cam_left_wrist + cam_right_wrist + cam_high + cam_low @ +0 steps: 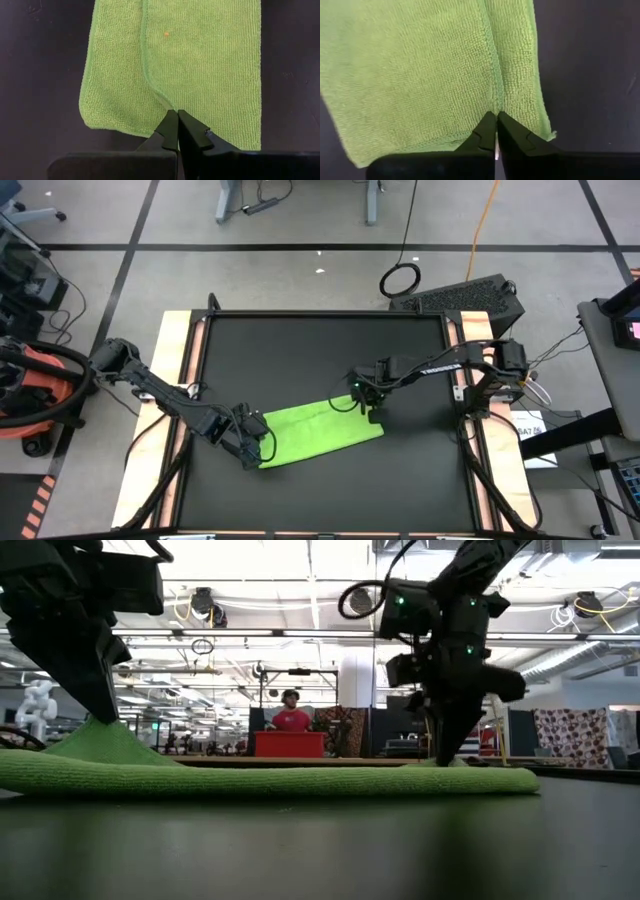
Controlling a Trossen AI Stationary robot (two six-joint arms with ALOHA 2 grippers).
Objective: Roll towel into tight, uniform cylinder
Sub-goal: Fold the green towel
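Observation:
The lime-green towel lies folded lengthwise on the black mat, running from near left to right. An upper layer's hemmed edge runs along its length. My left gripper is shut at the towel's left end, also shown in its wrist view. My right gripper is shut at the towel's right end, also shown in its wrist view. In the low view the towel lies low and flat, with a small peak under the left gripper. My left gripper pinches the upper layer's hemmed edge between its two fingertips, close to the towel's left short end, coming from above. The cloth rises in a small peak under the fingers; the rest lies on the mat. My right gripper pinches the upper layer's hemmed edge between its two fingertips, close to the towel's right short end, from above and pointing down. The towel's end there stays low on the mat.
Wooden strips border the mat on the left and right. A black case and a cable loop lie beyond the far right corner. Bare mat lies on the far side of the towel. A person stands far behind the table.

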